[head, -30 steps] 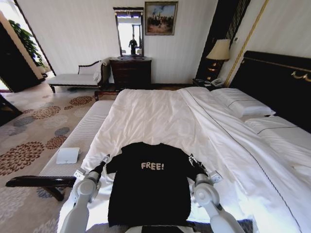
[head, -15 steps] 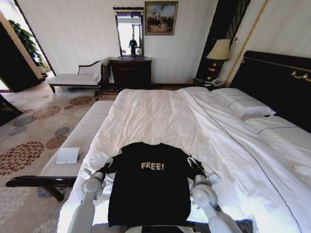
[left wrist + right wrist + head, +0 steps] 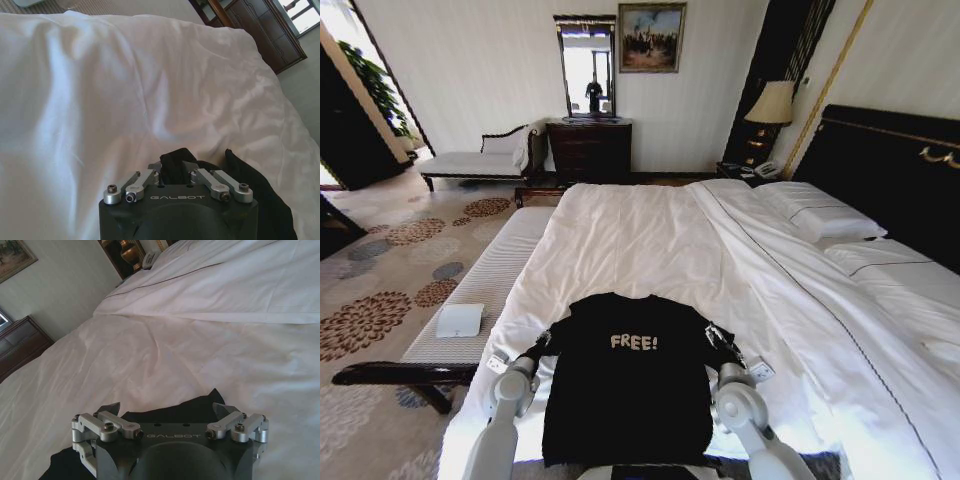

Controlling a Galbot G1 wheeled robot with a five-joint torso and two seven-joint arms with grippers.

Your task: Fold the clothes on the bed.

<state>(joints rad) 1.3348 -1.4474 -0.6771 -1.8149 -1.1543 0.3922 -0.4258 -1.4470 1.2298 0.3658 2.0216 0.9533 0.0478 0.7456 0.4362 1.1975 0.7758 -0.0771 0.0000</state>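
Both your arms reach forward over the near edge of the bed (image 3: 650, 235), one at each sleeve of the single black T-shirt (image 3: 628, 385).

Your left gripper (image 3: 172, 170) is clenched on the left sleeve, dark cloth bunched between its fingers. Your right gripper (image 3: 170, 412) sits spread over the right sleeve edge, released. The shirt lies flat, chest lettering up, its hem in view below. Farther on, two pillows (image 3: 817, 213) rest at the headboard (image 3: 890, 165).
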